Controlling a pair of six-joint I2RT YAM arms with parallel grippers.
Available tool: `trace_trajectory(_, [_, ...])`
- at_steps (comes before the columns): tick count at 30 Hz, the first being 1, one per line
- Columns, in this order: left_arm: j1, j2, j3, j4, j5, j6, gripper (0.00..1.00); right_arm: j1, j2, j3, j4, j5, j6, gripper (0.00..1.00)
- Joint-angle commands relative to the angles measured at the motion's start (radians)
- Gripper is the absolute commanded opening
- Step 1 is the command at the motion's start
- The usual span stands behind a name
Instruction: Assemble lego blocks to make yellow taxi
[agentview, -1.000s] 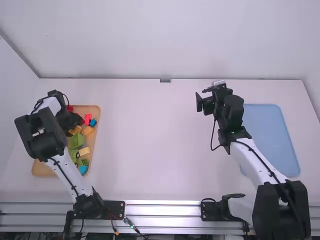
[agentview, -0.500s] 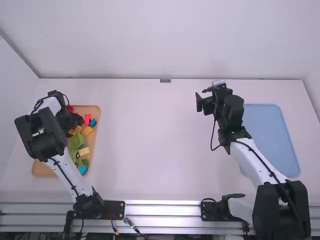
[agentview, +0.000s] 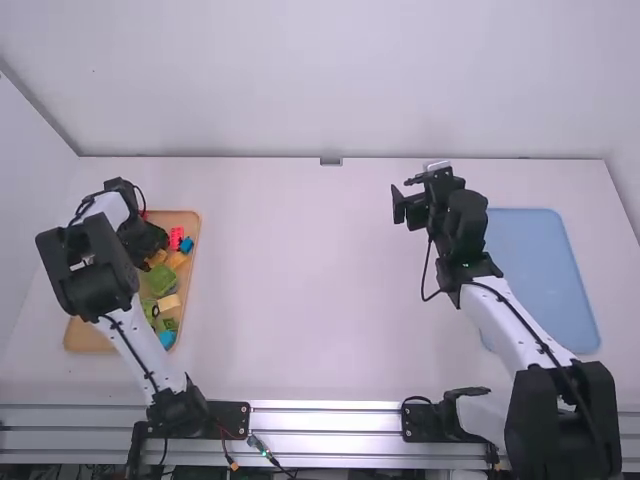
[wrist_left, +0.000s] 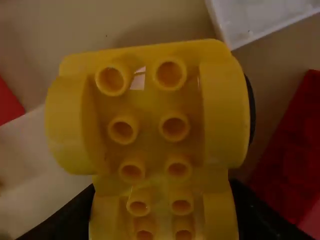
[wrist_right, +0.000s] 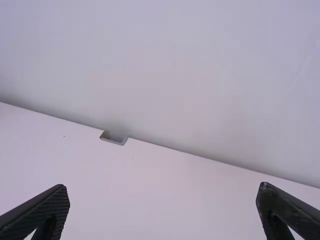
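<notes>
Your left hand (agentview: 144, 238) is gripping a yellow block (wrist_left: 147, 107) between its fingers over the far part of the tan tray (agentview: 82, 338), where coloured blocks (agentview: 161, 281) are lying, while your right hand (agentview: 404, 193) is hanging wide open, empty, above the worktop (agentview: 300, 290).

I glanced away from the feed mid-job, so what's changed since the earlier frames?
The left arm's claw has shifted slightly right, toward the table's middle, above the wooden tray. It holds a yellow block; it was gripped after the earlier views. The right arm's open claw and the blue tray stayed put.
</notes>
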Motion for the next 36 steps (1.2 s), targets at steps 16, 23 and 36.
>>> trace_trajectory(16, [-0.006, 0.021, 0.21, -0.18, -0.073, 0.092, 0.51, 0.001, 0.006, 0.043, 0.004, -0.001, 0.01, 0.99])
trace_trajectory(23, [-0.047, -0.003, 0.345, -0.262, -0.072, 0.214, 0.46, 0.001, 0.006, 0.043, 0.006, -0.001, 0.039, 0.99])
trace_trajectory(36, [-0.323, -0.246, 0.125, -0.111, -0.061, 0.428, 0.43, 0.001, 0.006, 0.043, -0.012, -0.001, 0.038, 0.99])
